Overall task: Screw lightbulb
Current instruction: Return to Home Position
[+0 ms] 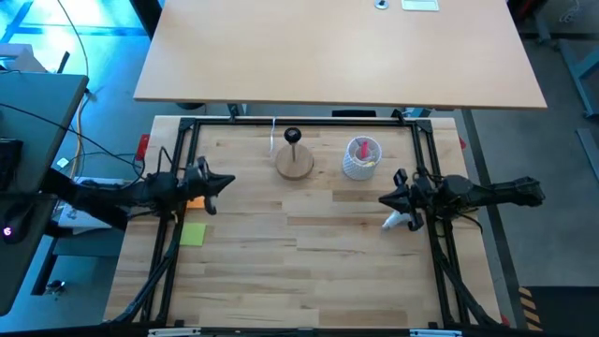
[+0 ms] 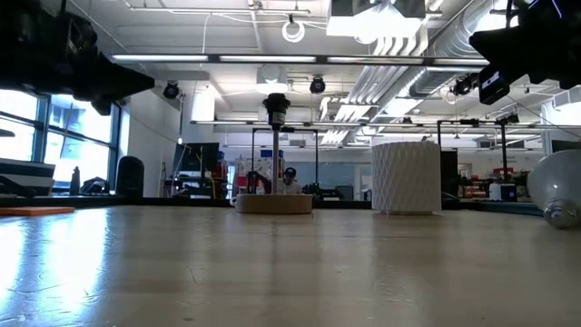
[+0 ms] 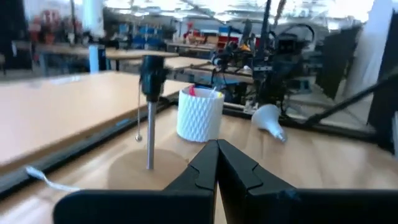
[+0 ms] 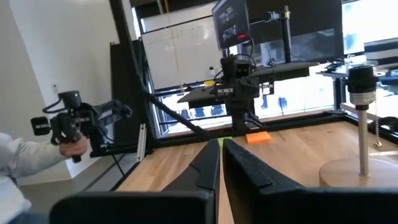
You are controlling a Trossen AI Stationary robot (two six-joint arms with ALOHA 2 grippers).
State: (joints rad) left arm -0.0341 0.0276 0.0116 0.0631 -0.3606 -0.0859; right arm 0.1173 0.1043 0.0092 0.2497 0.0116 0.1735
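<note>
The white lightbulb point(image 1: 397, 222) lies on its side on the table at the right, and it also shows in the low view point(image 2: 556, 189) and the left wrist view point(image 3: 268, 119). My right gripper point(image 1: 386, 198) hovers shut just beyond the bulb, pointing level toward the table's middle, its fingers point(image 4: 221, 158) together and holding nothing. Over the left side my left gripper point(image 1: 225, 183) is shut as well point(image 3: 217, 162) and points level toward the middle. The round wooden disc point(image 1: 294, 164) with its black socket stem point(image 3: 151, 74) stands at the far middle.
A white ribbed cup point(image 1: 362, 157) with a red item stands right of the wooden disc. A yellow-green note point(image 1: 193, 234) and an orange piece point(image 1: 193, 199) lie near the left arm. A black frame point(image 1: 309, 122) rims the table. Beyond the table, a person's hand point(image 4: 68, 146) holds a device.
</note>
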